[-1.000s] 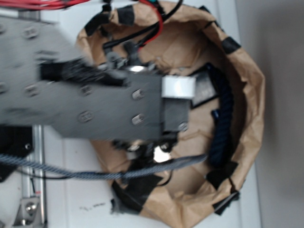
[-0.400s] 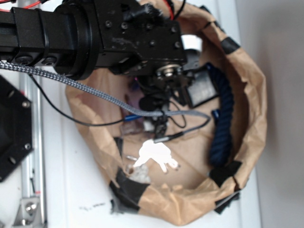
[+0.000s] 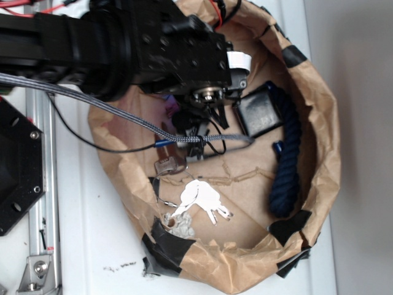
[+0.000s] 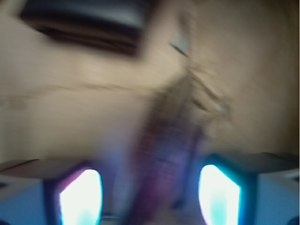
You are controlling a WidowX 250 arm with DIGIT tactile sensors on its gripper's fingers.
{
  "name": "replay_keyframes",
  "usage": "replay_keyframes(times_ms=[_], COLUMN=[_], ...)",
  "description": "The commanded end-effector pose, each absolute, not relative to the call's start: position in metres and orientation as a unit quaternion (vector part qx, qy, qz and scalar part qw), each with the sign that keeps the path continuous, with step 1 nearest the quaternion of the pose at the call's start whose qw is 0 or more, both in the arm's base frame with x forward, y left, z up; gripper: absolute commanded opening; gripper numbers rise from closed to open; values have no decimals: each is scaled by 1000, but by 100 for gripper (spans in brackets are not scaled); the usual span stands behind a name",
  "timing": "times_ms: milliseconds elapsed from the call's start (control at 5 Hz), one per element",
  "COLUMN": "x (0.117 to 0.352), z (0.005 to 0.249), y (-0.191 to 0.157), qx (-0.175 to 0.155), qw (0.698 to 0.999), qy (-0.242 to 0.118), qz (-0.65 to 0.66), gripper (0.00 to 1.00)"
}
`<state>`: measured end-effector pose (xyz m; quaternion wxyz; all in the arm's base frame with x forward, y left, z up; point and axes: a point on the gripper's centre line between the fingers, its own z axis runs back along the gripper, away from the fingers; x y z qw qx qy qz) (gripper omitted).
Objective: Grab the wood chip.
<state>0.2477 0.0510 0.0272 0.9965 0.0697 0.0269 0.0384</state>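
Observation:
In the blurred wrist view a purplish streaky sliver, the wood chip (image 4: 168, 150), lies on brown paper and runs from the upper right down between my fingers. My gripper (image 4: 149, 192) is open, with its two glowing pads (image 4: 79, 197) wide apart on either side of the chip and not touching it. In the exterior view my gripper (image 3: 198, 144) hangs under the black arm, low inside the paper-lined bowl (image 3: 319, 153). The arm and cables hide the chip there.
A black square box (image 3: 261, 114) sits just right of the gripper and shows at the top of the wrist view (image 4: 84, 23). A dark-blue rope (image 3: 285, 166) lies along the right wall. White keys (image 3: 199, 200) lie at the front. A small brown-and-grey item (image 3: 169, 163) sits left.
The arm has swung away toward the top left, uncovering the white keys and the bowl's floor. The wrist now points down into the bowl's back left.

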Motion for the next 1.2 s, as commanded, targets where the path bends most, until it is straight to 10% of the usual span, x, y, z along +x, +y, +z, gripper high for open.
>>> replay_keyframes(times_ms=[0, 200, 400, 600, 1000], x=[275, 277, 272, 268, 267], z=[36, 76, 125, 169, 164], y=[66, 63, 43, 34, 30], qx=[130, 146, 23, 55, 33], qw=[991, 988, 999, 997, 996], qy=[39, 34, 8, -11, -20], qz=[-10, -49, -43, -59, -78], gripper=[0, 0, 0, 0, 0])
